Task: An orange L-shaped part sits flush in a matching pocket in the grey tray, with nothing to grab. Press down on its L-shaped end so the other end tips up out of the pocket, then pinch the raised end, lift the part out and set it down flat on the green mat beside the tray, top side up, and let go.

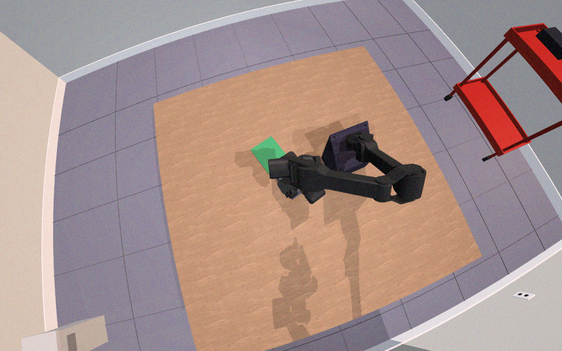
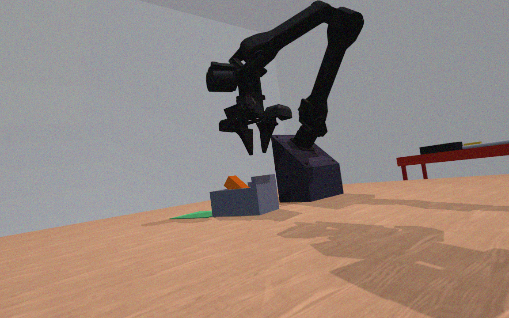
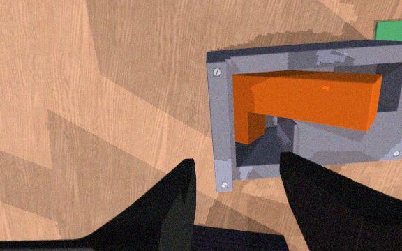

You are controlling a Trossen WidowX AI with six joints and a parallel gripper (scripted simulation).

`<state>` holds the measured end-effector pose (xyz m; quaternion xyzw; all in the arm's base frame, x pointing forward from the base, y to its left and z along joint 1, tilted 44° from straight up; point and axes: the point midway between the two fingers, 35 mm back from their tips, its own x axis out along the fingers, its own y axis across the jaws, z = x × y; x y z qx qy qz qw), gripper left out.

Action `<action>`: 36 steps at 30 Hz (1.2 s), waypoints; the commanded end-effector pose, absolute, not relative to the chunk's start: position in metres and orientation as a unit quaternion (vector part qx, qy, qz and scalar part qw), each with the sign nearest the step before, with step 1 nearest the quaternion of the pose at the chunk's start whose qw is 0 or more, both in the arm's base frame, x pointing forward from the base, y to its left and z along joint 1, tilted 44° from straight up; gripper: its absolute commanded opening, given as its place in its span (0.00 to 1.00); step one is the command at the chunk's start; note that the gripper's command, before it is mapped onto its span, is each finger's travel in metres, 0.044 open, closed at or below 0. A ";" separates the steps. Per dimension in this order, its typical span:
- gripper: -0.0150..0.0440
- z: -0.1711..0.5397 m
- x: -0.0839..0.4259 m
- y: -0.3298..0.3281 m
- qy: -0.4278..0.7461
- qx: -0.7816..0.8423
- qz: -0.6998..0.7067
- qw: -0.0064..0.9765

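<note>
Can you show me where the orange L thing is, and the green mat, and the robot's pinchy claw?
Orange L-shaped part [image 3: 309,99]: wrist view, on its long bar's top face.
Flat green mat [image 1: 265,149]: top view, on its uncovered corner.
Black parallel-jaw gripper [image 2: 257,151]: exterior view, midway between the fingertips.

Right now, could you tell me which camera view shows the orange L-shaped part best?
The wrist view: the orange part shows whole, its long end tipped up out of the grey tray. The exterior view shows only its raised tip; in the top view the arm hides it.
</note>
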<state>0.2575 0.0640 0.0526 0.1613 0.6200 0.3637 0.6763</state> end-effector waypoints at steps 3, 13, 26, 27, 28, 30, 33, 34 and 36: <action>0.56 0.053 0.257 0.064 0.620 0.161 0.364 0.676; 0.56 0.053 0.257 0.064 0.620 0.161 0.364 0.676; 0.65 0.051 0.259 0.062 0.630 0.179 0.347 0.672; 0.69 0.050 0.260 0.061 0.638 0.196 0.331 0.667; 0.73 0.048 0.262 0.059 0.650 0.218 0.309 0.660; 0.73 0.043 0.266 0.053 0.676 0.277 0.247 0.637; 0.73 0.034 0.273 0.043 0.707 0.372 0.139 0.586; 0.73 0.031 0.275 0.039 0.713 0.402 0.101 0.565; 0.73 0.025 0.279 0.032 0.720 0.460 0.025 0.519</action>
